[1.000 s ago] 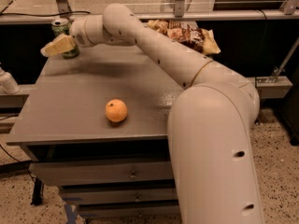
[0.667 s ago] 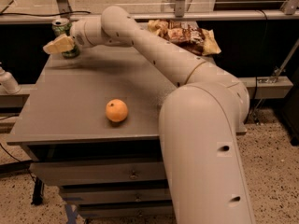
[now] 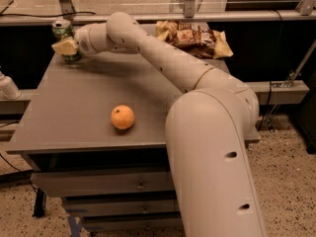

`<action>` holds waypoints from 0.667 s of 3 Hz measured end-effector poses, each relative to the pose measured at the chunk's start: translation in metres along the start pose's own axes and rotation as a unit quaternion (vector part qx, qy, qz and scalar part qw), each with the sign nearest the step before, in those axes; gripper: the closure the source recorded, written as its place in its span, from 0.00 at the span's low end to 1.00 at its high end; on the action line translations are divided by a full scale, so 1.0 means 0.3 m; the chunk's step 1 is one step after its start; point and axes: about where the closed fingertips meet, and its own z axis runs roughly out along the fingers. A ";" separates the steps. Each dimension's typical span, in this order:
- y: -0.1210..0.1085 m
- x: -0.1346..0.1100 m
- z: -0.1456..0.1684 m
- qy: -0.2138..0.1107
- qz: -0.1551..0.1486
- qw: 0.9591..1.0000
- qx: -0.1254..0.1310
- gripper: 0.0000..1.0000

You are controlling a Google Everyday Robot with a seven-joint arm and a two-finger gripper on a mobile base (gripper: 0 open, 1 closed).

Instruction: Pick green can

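Note:
The green can point(image 3: 62, 30), with a silver top, stands upright at the table's far left back corner. My gripper point(image 3: 66, 47) is at the can, with its pale tip across the can's front and lower body, so only the can's top and a bit of its base show. My white arm reaches from the lower right across the table to it. An orange fruit point(image 3: 122, 117) lies near the table's front middle, well apart from the gripper.
Grey table point(image 3: 74, 98) with drawers below. Crumpled snack bags point(image 3: 193, 36) lie at the back right. A metal rail point(image 3: 163, 18) runs behind the table. A white object point(image 3: 7, 87) sticks out at the left edge.
The arm's thick lower link has swung a little to the left. The gripper has stayed at the green can, and the orange has not moved.

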 end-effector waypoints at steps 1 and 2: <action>-0.022 -0.016 -0.038 -0.006 0.004 1.000 0.000 0.85; -0.020 -0.069 -0.154 -0.027 0.014 0.999 -0.011 1.00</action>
